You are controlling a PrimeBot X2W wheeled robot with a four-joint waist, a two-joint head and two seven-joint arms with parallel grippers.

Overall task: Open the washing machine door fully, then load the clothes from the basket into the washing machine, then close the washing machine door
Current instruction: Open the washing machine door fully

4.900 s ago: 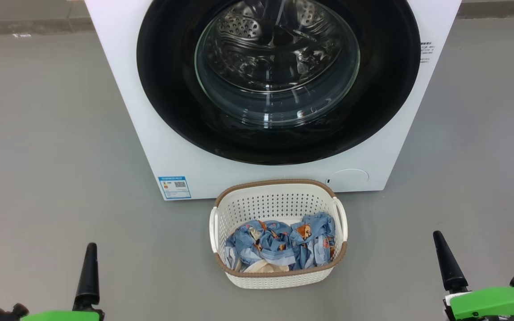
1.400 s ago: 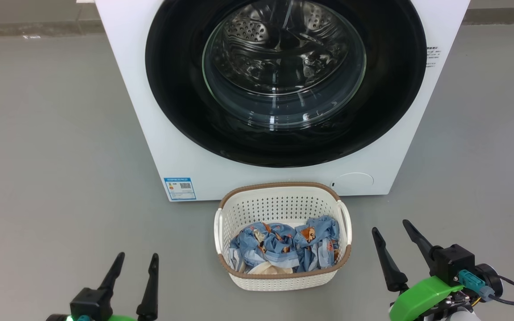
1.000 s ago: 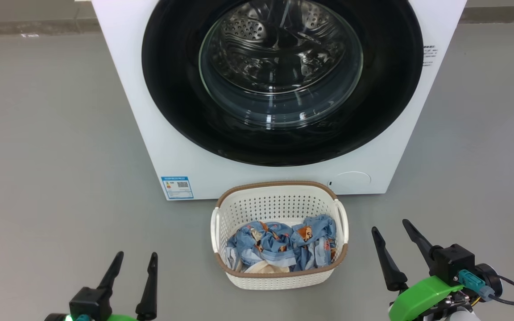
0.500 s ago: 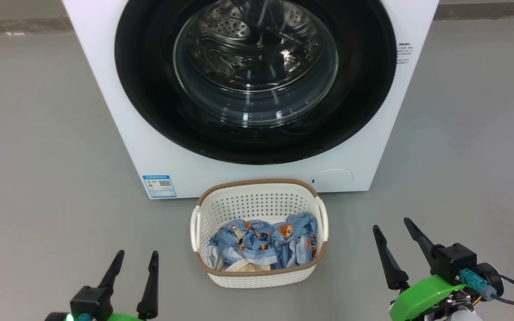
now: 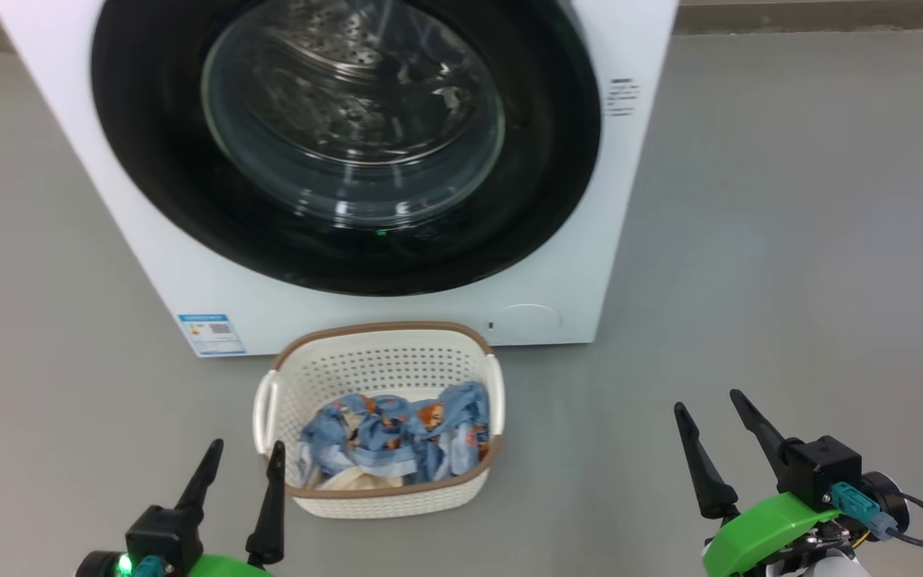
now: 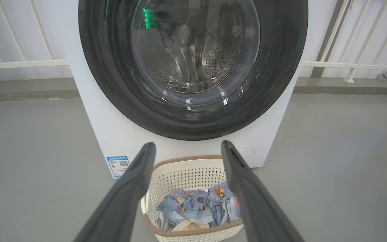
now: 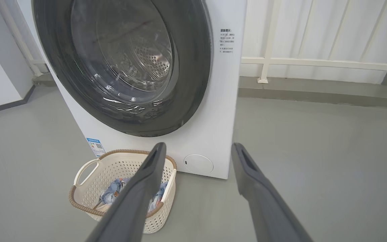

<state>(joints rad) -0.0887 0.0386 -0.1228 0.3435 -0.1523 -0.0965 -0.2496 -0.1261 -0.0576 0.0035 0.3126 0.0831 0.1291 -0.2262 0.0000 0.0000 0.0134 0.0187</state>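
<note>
Both the left gripper (image 5: 246,445) and right gripper (image 5: 708,401) stood wide, empty, short of the washer (image 5: 558,264), its door (image 5: 345,136) shut, the basket (image 5: 381,328) of clothes (image 5: 389,437) just before it; door-opening was in hand, likely needing a reach to the door's edge.

My head camera looks forward and down from above on the big white boxy front-loading washing machine (image 5: 582,240) and the small cream-white perforated plastic basket (image 5: 381,503). My left wrist camera sits low, squarely facing that machine past my left gripper (image 6: 187,144). My right wrist camera sees it obliquely, from the right. All three share the basket.
</note>
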